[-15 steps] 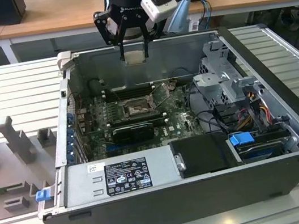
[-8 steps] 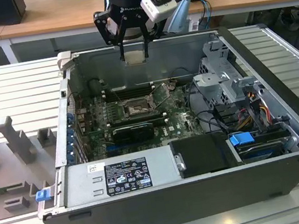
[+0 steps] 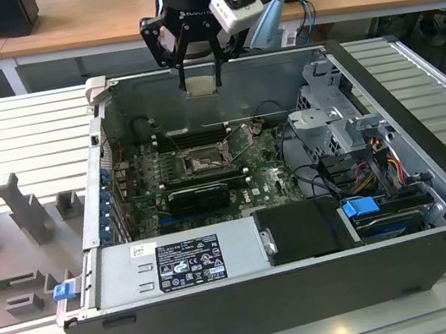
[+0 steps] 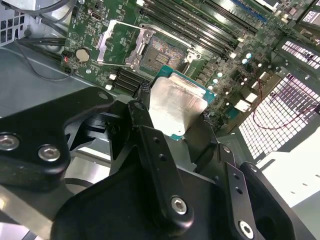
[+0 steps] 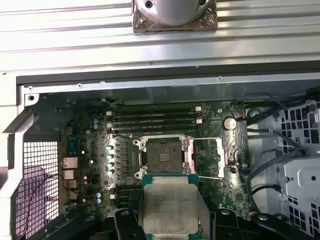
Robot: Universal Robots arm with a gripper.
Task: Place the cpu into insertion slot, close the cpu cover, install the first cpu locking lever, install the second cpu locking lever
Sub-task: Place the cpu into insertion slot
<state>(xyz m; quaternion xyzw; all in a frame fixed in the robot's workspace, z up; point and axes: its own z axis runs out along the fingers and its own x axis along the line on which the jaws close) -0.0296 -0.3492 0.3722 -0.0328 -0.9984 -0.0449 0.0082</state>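
A computer case (image 3: 383, 97) lies open on a ribbed metal table (image 3: 10, 125), seen from above in the exterior view. At 12 o'clock of the case, over its far wall, hangs the black gripper (image 3: 198, 79) of a robot arm. Its two fingers are closed on the cpu (image 3: 200, 85), pinching the pale square chip by opposite edges and holding it in the air, well apart from the board below. In both wrist views the cpu (image 4: 175, 102) (image 5: 170, 207) shows its silvery metal top and a thin green border, with the gripper (image 4: 176, 122) (image 5: 170, 214) clamped on either side of it. The insertion slot (image 3: 203, 163) sits near the middle of the green motherboard (image 3: 145, 188), at 6 o'clock from the held chip in the exterior view. Both wrist views show the slot (image 4: 162, 50) (image 5: 164, 156) uncovered, its grey pin field in plain sight. The cpu cover (image 4: 122, 42) (image 5: 210, 157), a silvery frame, is swung open beside the slot; in the exterior view it (image 3: 240, 141) stands at 2 o'clock of the slot. A grey power supply (image 3: 179, 264) lies at 6 o'clock of the case, a drive cage (image 3: 344, 125) at 3 o'clock.
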